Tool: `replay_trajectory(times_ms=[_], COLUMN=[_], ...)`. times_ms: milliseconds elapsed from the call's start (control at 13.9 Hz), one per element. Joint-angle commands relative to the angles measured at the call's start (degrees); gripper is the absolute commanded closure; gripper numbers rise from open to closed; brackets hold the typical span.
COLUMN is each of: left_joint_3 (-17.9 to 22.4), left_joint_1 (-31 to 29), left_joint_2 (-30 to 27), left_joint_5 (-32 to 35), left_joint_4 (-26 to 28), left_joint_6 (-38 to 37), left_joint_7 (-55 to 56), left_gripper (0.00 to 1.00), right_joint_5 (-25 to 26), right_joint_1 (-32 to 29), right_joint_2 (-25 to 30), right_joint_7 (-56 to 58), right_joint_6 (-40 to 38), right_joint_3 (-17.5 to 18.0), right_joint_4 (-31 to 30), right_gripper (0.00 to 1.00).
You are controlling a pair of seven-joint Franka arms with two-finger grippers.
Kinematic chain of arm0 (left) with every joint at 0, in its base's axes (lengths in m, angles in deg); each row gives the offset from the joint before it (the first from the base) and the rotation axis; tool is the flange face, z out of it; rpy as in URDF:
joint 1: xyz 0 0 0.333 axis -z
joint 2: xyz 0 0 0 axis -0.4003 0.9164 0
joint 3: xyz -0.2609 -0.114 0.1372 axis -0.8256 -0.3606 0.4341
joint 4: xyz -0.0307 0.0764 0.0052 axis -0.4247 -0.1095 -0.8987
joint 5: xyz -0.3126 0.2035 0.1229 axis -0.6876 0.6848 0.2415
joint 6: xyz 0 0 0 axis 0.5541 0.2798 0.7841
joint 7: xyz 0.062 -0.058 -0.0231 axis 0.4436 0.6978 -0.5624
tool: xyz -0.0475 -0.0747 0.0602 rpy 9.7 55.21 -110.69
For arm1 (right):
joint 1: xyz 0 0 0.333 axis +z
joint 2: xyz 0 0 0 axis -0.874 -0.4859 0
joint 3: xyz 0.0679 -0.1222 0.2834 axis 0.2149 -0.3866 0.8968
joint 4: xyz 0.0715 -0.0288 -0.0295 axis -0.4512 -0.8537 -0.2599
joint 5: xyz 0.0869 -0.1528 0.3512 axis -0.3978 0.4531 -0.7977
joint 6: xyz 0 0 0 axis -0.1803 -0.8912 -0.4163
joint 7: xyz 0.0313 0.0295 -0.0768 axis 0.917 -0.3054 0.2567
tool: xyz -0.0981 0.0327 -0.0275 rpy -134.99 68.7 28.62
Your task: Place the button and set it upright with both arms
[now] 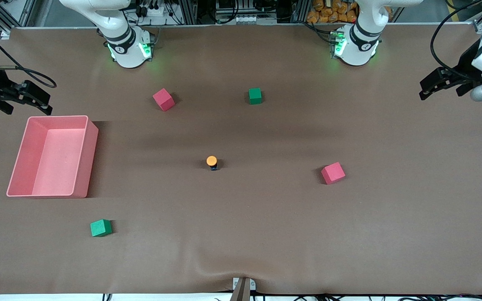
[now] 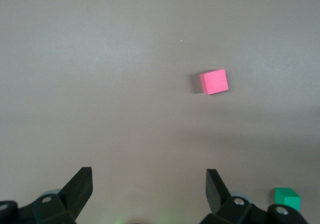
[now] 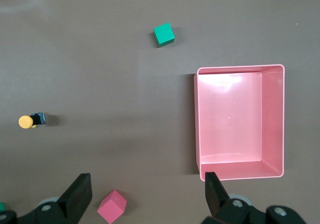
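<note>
The button (image 1: 211,162) stands near the middle of the table with its orange cap up and its dark body below. It also shows in the right wrist view (image 3: 30,120). My right gripper (image 1: 48,104) hangs open and empty over the right arm's end of the table, beside the pink bin; its fingers spread wide in the right wrist view (image 3: 147,180). My left gripper (image 1: 427,90) hangs open and empty over the left arm's end of the table; its own view (image 2: 149,178) shows bare table between the fingers. Both are well away from the button.
A pink bin (image 1: 57,118) sits empty at the right arm's end, also seen in the right wrist view (image 3: 240,68). Two red cubes (image 1: 163,99) (image 1: 333,173) and two green cubes (image 1: 255,95) (image 1: 100,228) lie scattered around the button.
</note>
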State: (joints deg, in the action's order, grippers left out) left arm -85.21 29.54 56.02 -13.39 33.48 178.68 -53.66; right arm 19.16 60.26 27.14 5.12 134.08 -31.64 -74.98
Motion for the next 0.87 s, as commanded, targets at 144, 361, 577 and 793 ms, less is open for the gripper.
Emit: replay_trajectory(times_ms=[144, 361, 577, 793], left_joint_3=[0.26, 0.35, 0.62, 0.62], left_joint_1=[-1.72, -2.43, -2.61, -2.61], left_joint_2=[-0.01, 0.08, 0.08, 0.08], left_joint_5=[0.33, 0.34, 0.42, 0.42], left_joint_4=[-3.11, -4.16, -5.57, -5.66], left_joint_6=[-1.85, -3.09, -5.81, -6.17], left_joint_7=[-0.25, -0.26, -0.26, -0.17], left_gripper=[0.00, 0.00, 0.00, 0.00], right_joint_5=[0.11, 0.11, 0.11, 0.11], right_joint_1=[-1.09, -1.09, -1.09, -1.09], right_joint_2=[-0.45, -0.45, -0.45, -0.45], right_joint_7=[0.68, 0.68, 0.68, 0.68], right_joint_6=[-0.73, -0.73, -0.73, -0.73], right_joint_3=[0.76, 0.76, 0.76, 0.76], right_joint_4=[1.03, 1.03, 1.03, 1.03], right_gripper=[0.00, 0.00, 0.00, 0.00])
